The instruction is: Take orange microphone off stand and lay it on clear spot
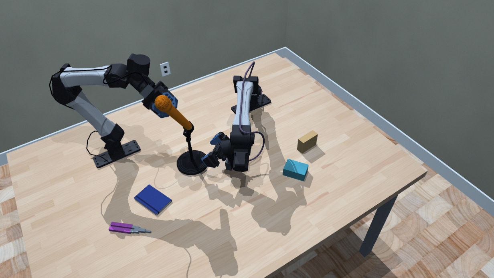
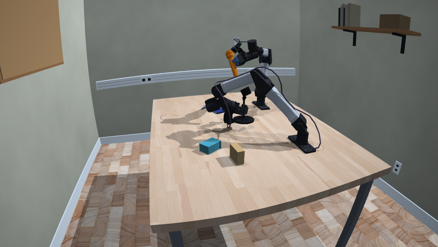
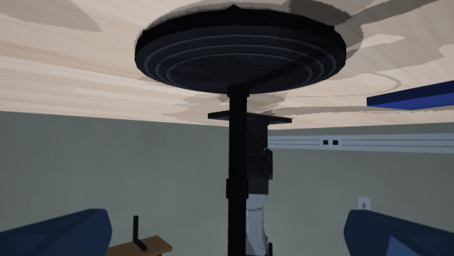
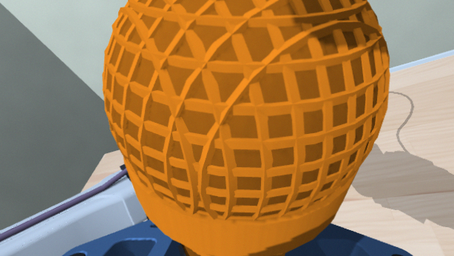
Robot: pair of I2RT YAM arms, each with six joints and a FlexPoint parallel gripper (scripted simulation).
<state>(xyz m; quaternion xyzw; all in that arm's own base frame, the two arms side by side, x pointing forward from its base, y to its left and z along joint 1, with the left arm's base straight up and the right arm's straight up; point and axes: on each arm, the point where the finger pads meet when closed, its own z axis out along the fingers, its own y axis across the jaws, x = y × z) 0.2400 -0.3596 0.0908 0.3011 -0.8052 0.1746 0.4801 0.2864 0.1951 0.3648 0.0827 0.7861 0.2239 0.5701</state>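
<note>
One mic stand (image 1: pixel 189 146) (image 2: pixel 243 119) (image 3: pixel 237 148) on wood tbl (image 1: pixel 331 145) (image 2: pixel 275 178), grey walls (image 1: pixel 207 27) (image 2: pixel 183 30) (image 3: pixel 111 159).

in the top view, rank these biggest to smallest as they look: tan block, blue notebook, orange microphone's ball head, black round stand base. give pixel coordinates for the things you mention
1. Blue notebook (image 1: pixel 152 199) and black round stand base (image 1: pixel 185 166) (image 3: pixel 236 70): too alike to rank
2. Tan block (image 1: pixel 306 142) (image 2: pixel 237 153)
3. Orange ball head (image 1: pixel 162 102) (image 2: pixel 229 54) (image 4: pixel 244 111)

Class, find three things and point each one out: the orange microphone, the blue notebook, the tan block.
Orange microphone (image 1: pixel 179 116) (image 2: pixel 232 64) (image 4: pixel 245 111): top and exterior, its body; right wrist, its mesh head.
Blue notebook (image 1: pixel 152 198) (image 3: pixel 418 99): top, its cover; left wrist, its edge.
Tan block (image 1: pixel 307 141) (image 2: pixel 237 154): top and exterior, its side.
</note>
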